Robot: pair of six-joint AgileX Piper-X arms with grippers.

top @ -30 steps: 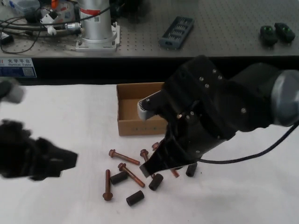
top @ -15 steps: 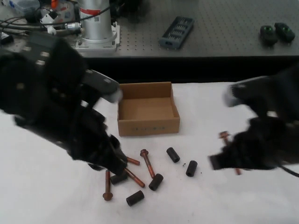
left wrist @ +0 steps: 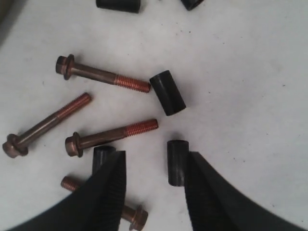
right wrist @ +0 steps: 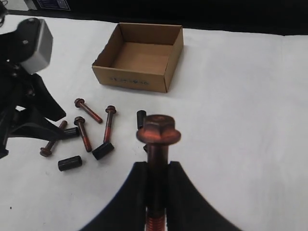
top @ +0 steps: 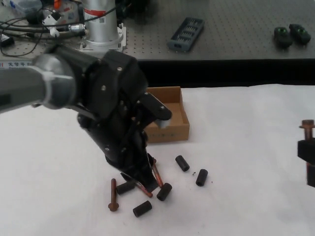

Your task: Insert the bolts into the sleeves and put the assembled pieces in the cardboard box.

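The left arm [top: 113,98] has dropped over the loose bolts [left wrist: 103,77]; the right arm [top: 307,157] has slid out to the side of the desk [top: 246,123]. Up close, the left fingers [left wrist: 108,187] are wide apart with a black sleeve [left wrist: 177,161] between them. The right fingers [right wrist: 137,192] pinch a bolt [right wrist: 158,130], head up. From above, the left arm hides part of the cardboard box [top: 174,132], and the right arm is cut off.

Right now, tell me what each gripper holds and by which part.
The right gripper holds a copper bolt by its shank, just below the head. The left gripper holds nothing; it is open above a black sleeve.
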